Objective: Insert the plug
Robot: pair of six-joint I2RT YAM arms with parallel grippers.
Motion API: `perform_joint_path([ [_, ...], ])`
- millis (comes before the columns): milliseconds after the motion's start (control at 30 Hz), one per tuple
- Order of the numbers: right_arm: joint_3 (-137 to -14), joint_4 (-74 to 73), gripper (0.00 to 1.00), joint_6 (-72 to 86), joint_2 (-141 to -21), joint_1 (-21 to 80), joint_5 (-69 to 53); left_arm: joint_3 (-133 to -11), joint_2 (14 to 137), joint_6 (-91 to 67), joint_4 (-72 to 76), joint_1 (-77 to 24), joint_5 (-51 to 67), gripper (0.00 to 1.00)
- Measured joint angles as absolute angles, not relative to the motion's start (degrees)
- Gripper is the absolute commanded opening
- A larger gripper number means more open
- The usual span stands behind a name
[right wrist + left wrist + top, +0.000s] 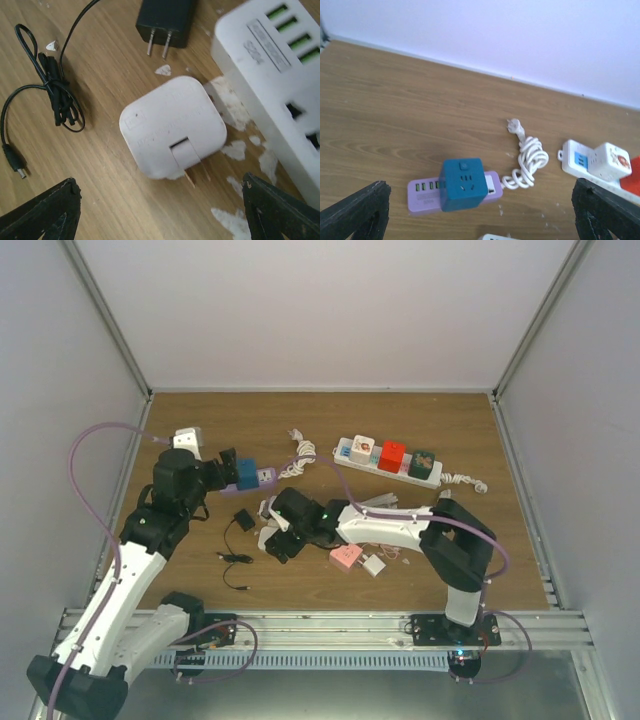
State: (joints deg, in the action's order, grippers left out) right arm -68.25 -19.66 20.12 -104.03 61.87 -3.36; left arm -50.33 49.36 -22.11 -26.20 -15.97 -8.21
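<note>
A white square plug adapter [172,126] lies flat on the wooden table, its two prongs pointing toward my right gripper [160,215]. That gripper is open and empty, fingers [42,212] wide on either side, just short of the adapter; in the top view it [277,537] hovers at table centre. A white power strip [280,85] with sockets and green USB ports lies just right of the adapter. My left gripper [480,217] is open and empty, high above the table, well away from a purple strip [422,196] that carries a blue cube socket [463,184].
A black charger [165,20] and a coiled black cable [50,95] lie beyond and left of the adapter. A coiled white cord [526,160] lies past the purple strip. A long white strip [388,462] with white, red and green cubes lies at the back. A pink adapter [346,556] lies under the right arm.
</note>
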Motion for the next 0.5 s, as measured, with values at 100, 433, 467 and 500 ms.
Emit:
perform_joint_path([
  [100, -71.0, -20.4, 0.87, 13.8, -106.8, 61.7, -5.2, -50.3, 47.1, -23.1, -26.3, -15.9, -11.1, 0.98],
  [433, -75.3, -20.8, 0.88, 0.9, -113.2, 60.3, -13.0, -53.8, 45.6, -25.1, -26.4, -15.7, -13.5, 0.99],
  [467, -75.8, -21.1, 0.88, 0.0, -113.9, 60.3, -13.5, -54.4, 45.8, -25.2, -26.4, -15.7, -13.6, 0.99],
  [500, -76.4, -21.2, 0.88, -0.6, -114.3, 60.3, -13.8, -54.7, 46.0, -25.3, -26.4, -15.7, -13.5, 0.99],
])
